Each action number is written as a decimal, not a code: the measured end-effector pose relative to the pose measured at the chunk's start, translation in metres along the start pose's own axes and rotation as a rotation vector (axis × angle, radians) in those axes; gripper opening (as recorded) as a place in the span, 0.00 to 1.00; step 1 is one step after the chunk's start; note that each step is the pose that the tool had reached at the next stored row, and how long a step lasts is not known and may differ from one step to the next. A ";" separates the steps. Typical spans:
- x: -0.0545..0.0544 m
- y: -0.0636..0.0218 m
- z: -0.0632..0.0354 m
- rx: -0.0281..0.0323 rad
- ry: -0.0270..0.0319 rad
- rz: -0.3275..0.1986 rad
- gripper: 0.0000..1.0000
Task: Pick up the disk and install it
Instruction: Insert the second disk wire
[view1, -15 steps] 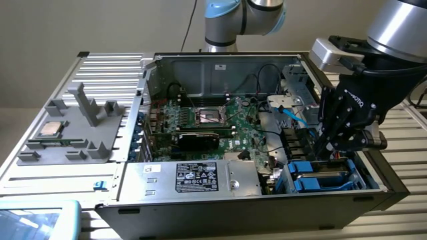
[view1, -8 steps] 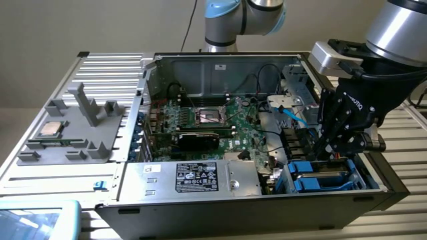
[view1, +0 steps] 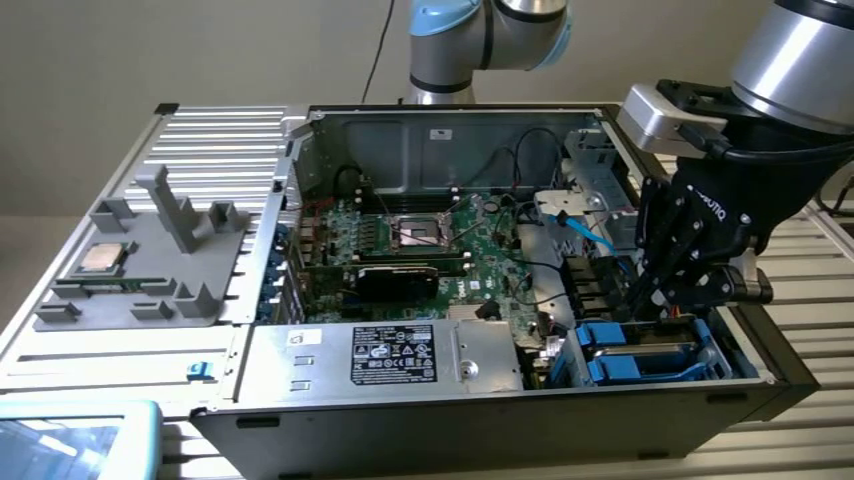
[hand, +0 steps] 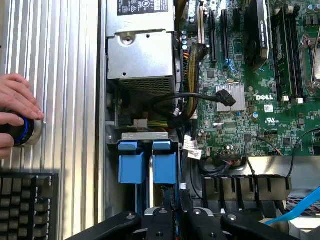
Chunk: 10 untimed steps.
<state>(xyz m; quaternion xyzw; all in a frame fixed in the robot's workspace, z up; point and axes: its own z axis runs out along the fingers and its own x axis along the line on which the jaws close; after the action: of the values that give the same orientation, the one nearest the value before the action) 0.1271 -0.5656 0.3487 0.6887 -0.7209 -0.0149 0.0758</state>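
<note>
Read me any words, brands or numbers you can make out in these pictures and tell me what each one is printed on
"DELL": white letters on the green motherboard, beside its square silver heatsink.
Black label on the big silver power supply box: print too small to read.
White lettering on the black end effector body: too blurred to read.
White tags on the black cables: unreadable.
Black keyboard keys: no legible characters.

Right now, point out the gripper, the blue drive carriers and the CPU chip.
gripper (view1: 663, 300): exterior view, between its fingertips.
blue drive carriers (hand: 147, 167): wrist view, blue plastic front tabs.
CPU chip (view1: 103, 258): exterior view, its silver top.
</note>
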 end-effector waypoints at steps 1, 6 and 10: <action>0.000 0.0000 0.0000 0.0002 0.0001 -0.001 0.16; 0.002 -0.0001 0.0006 0.0005 0.0000 -0.002 0.16; 0.002 -0.0003 0.0014 0.0031 0.0014 -0.002 0.16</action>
<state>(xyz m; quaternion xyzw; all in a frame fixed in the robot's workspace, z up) 0.1271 -0.5681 0.3475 0.6896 -0.7202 -0.0134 0.0752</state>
